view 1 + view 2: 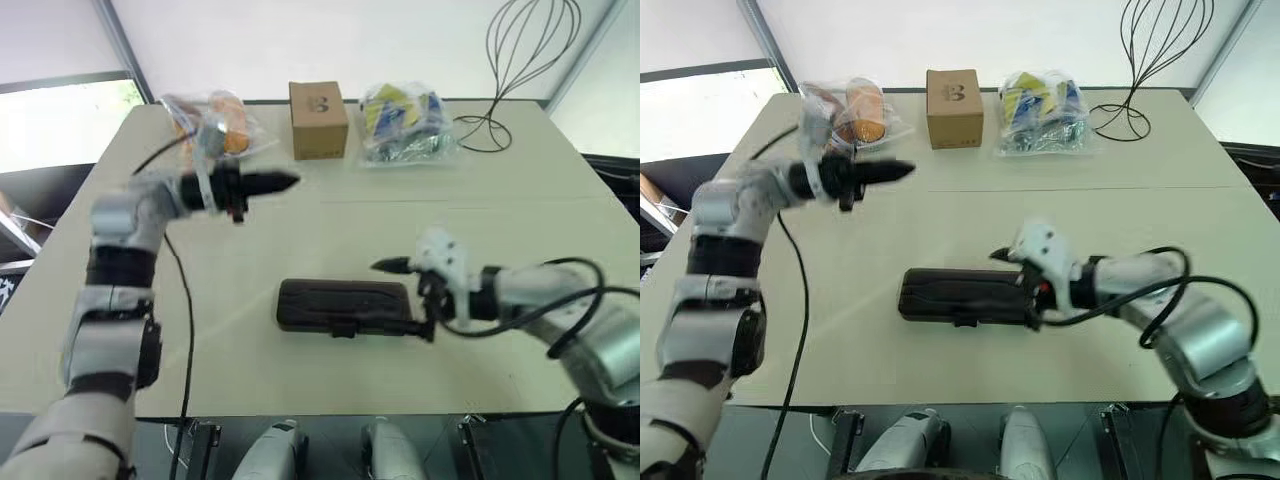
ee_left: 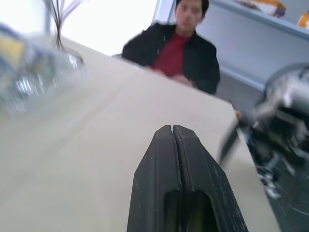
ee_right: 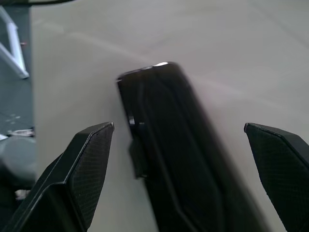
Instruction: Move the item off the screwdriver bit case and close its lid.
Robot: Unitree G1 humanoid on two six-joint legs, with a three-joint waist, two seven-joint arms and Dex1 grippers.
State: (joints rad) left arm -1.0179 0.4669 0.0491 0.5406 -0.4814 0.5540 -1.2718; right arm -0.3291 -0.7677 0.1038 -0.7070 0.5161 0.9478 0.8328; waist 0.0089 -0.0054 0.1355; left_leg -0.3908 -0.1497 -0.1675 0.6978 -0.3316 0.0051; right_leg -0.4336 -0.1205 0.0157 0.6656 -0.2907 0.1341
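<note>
Two grippers were up: the right gripper (image 1: pixel 403 298) stood spread wide just beside the right end of the screwdriver bit case (image 1: pixel 343 304), lying lid-down-flat, shut, mid-table (image 1: pixel 500 220); the left gripper (image 1: pixel 285 182), pinched together, hung well apart.

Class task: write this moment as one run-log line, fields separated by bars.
screwdriver bit case: lid down, nothing on it | right claw: open at its end | left claw: shut, empty, raised above table

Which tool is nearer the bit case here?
Right. The right tool is at the bit case's right end, fingers wide apart. The left tool is shut, raised over the table well behind the case, toward the far items.
</note>
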